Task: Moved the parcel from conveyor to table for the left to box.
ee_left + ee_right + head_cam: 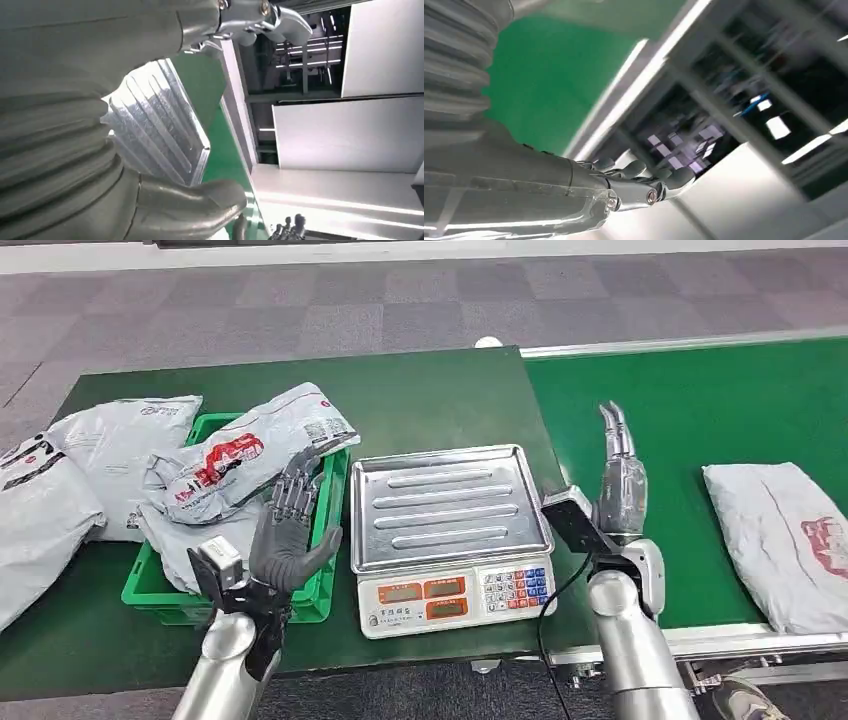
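A grey parcel (785, 540) with red print lies on the green conveyor belt (700, 410) at the right. My right hand (620, 475) is raised over the belt's left part, fingers straight and empty, well left of that parcel. My left hand (288, 525) hovers at the right rim of the green box (325, 585), fingers spread, holding nothing. Another grey parcel (250, 455) lies in the box on top of others. In the right wrist view the right hand's fingers (644, 180) stretch out in the air.
A weighing scale (450, 535) with a steel tray stands on the dark green table (430, 400) between my hands. Two more grey parcels (70, 475) lie on the table left of the box. The scale's tray (160, 130) appears in the left wrist view.
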